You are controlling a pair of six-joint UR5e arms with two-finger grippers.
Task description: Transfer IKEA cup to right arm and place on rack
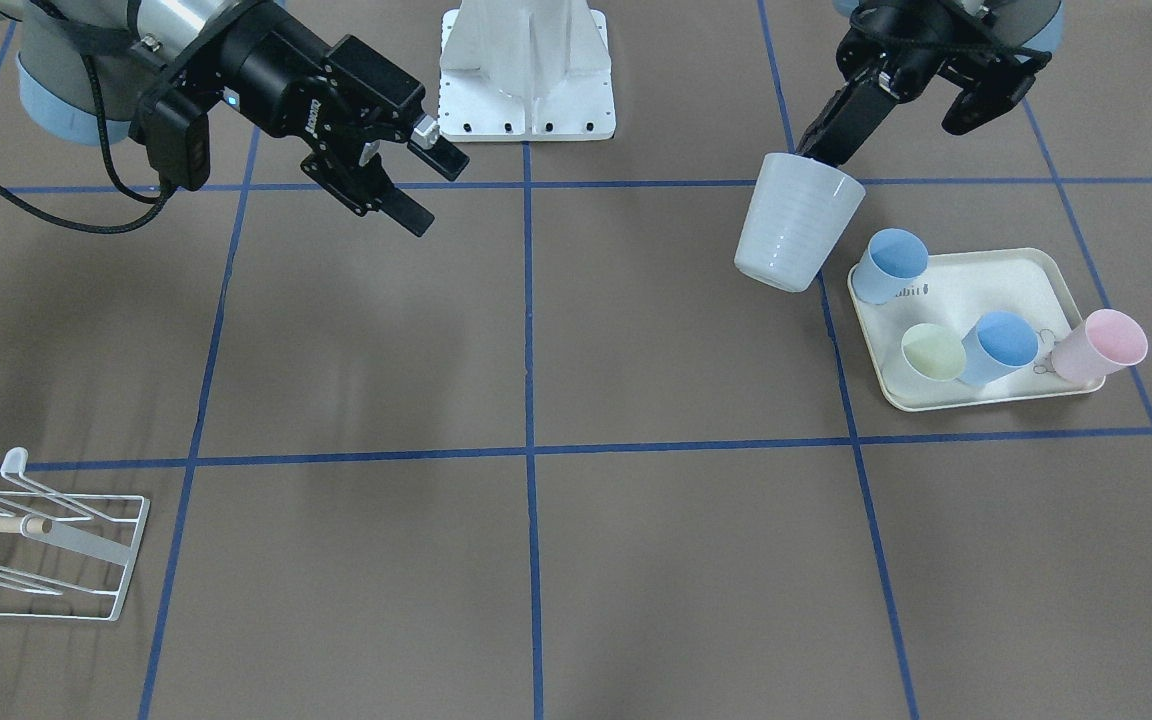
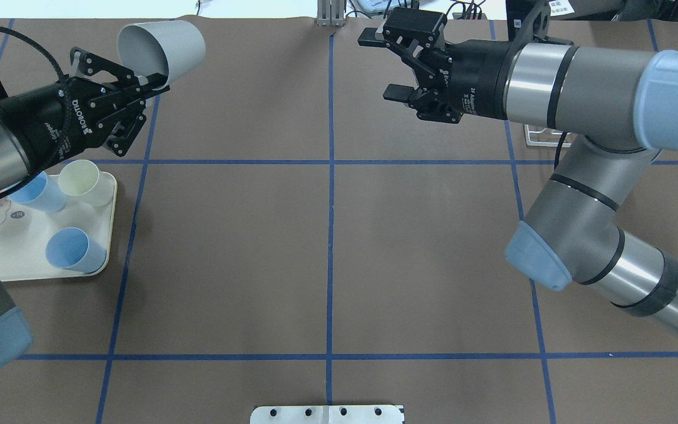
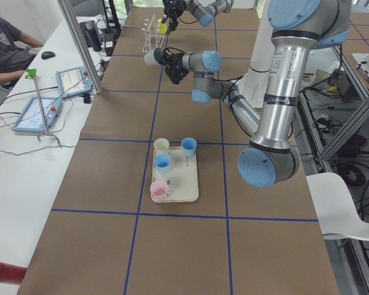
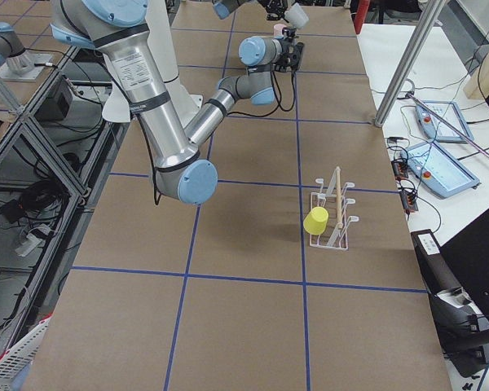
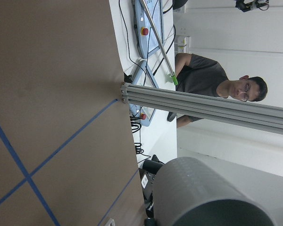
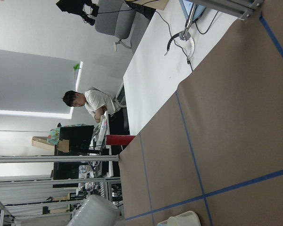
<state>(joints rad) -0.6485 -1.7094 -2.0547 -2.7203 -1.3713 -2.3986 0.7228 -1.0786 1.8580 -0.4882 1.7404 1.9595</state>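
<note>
The white IKEA cup (image 1: 796,225) hangs tilted in the air just beside the tray, and my left gripper (image 1: 824,152) is shut on its rim. The overhead view shows the cup (image 2: 162,50) with its mouth facing the left gripper (image 2: 153,79). In the left wrist view the cup (image 5: 203,193) fills the bottom. My right gripper (image 1: 433,190) is open and empty, raised over the table and pointing toward the cup; it also shows from overhead as the right gripper (image 2: 381,65). The white wire rack (image 1: 46,545) stands far off on the right arm's side.
A yellow cup (image 4: 315,220) hangs on the rack (image 4: 332,216). The cream tray (image 1: 1026,275) carries two blue cups, a pale yellow one and a pink one. A person (image 3: 6,49) sits at the side desk with screens. A white base plate (image 1: 526,70) sits between the arms.
</note>
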